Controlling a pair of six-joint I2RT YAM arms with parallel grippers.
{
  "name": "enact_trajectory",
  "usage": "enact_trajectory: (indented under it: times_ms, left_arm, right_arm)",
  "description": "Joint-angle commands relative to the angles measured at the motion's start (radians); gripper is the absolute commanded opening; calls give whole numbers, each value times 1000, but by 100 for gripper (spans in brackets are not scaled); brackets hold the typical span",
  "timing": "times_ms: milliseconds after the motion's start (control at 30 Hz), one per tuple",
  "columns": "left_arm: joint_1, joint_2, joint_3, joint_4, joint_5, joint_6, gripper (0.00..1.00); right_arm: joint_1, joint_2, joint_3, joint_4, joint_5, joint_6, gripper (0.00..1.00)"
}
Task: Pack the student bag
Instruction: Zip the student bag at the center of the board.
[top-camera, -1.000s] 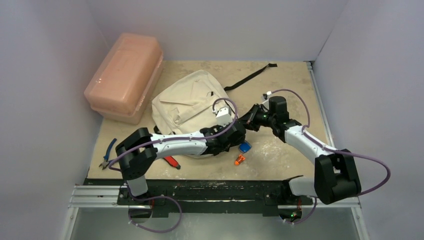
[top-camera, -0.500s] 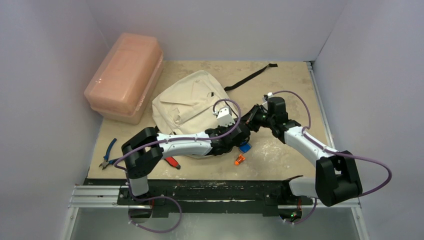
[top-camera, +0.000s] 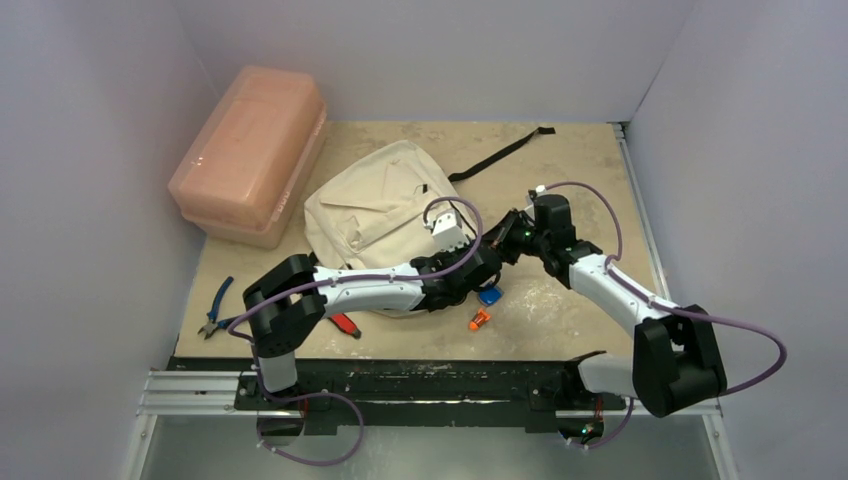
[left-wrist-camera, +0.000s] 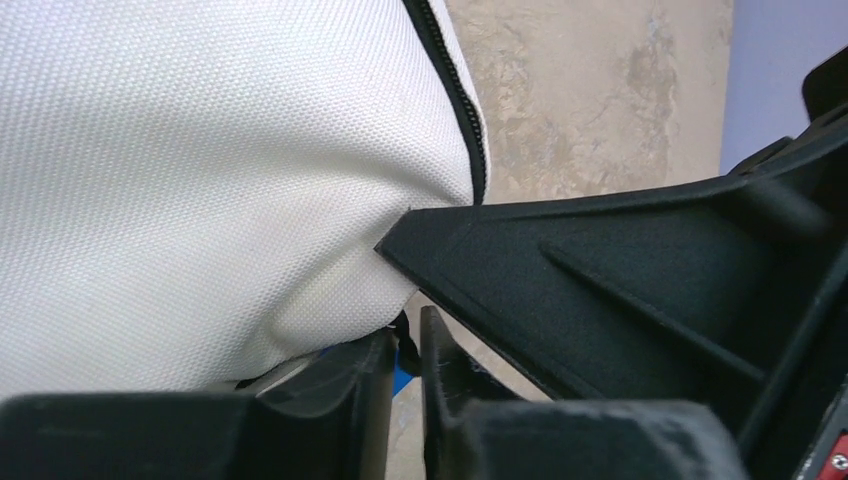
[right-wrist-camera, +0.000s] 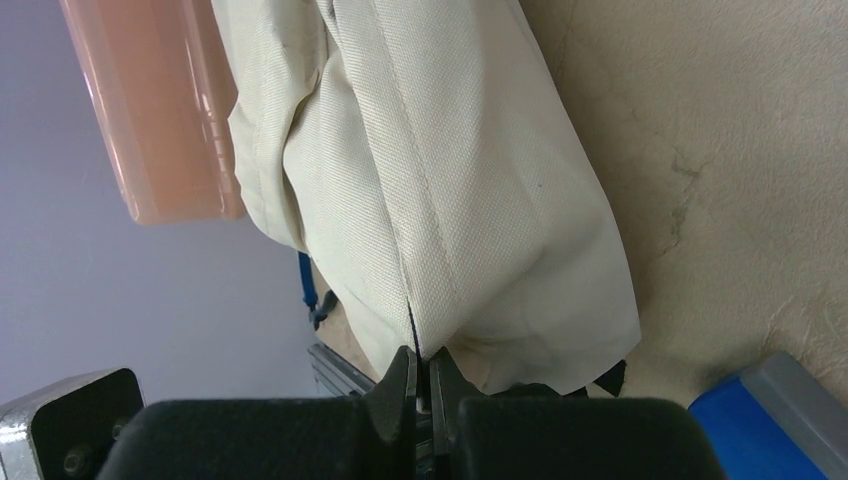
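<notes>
The student bag lies flat mid-table, cream fabric with a black zipper. Both grippers meet at its near right corner. My left gripper has its jaws drawn close around a small black zipper tab at the bag's edge. My right gripper is shut on the bag's seam edge, pinching the cream fabric well above the table. In the left wrist view the right gripper's black body fills the right side.
A pink plastic box stands at the back left. A black strap trails behind the bag. A blue item and an orange item lie by the grippers; blue-handled pliers and a red-handled tool lie near left.
My left gripper shifted a little at the bag's corner and its jaws closed in. The right gripper stayed in place and kept its pinch on the bag.
</notes>
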Motion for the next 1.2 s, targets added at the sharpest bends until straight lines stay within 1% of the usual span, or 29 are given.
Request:
enact_trajectory:
  times_ms: [0, 33, 133, 233, 333, 400, 533, 600, 700, 800, 900, 967, 1033, 1067, 1100, 1133, 1167]
  left_arm:
    - [6, -4, 2, 109, -55, 69, 6]
    - [6, -2, 5, 108, -42, 92, 0]
    - [6, -11, 18, 59, 29, 138, 0]
    - [6, -35, -1, 6, 126, 175, 0]
    - [6, -66, -53, -15, 255, 245, 0]
    - [8, -77, -58, -94, 323, 280, 0]
    - [15, -148, -145, -162, 359, 325, 0]
    - [30, -176, -166, -224, 370, 348, 0]
    - [57, -205, -200, -251, 406, 385, 0]
    - [86, -243, -249, -243, 436, 416, 0]
    - [99, -273, -284, -219, 468, 476, 0]
    - [112, -276, -290, -177, 537, 533, 0]
    - [124, -270, -277, -135, 622, 568, 0]
    - [127, -267, -261, -117, 655, 575, 0]
    - [130, -264, -246, -103, 688, 582, 0]
    - [130, -262, -229, -94, 713, 590, 0]
    - [130, -261, -213, -90, 726, 594, 0]
  right_arm:
    - [3, -50, 4, -18, 19, -10, 0]
    - [3, -53, 6, -20, 25, -15, 0]
    - [1, -51, 31, -31, 38, -53, 0]
    - [-16, -28, 77, -58, 81, -139, 0]
    - [-53, 14, 116, -46, 101, -208, 0]
    - [-95, 40, 131, -14, 103, -238, 0]
    - [-167, 107, 174, 15, 102, -278, 0]
    - [-203, 144, 204, 45, 111, -292, 0]
    - [-239, 194, 239, 79, 85, -307, 0]
    - [-247, 268, 338, 24, 73, -397, 0]
    - [-250, 336, 437, -72, 97, -513, 0]
    - [-237, 379, 498, -135, 98, -584, 0]
    - [-218, 409, 552, -242, 160, -628, 0]
    - [-214, 405, 552, -273, 182, -631, 17]
    - [-211, 391, 517, -285, 181, -625, 30]
    - [-212, 363, 479, -286, 169, -620, 38]
    - [-212, 328, 434, -288, 168, -620, 43]
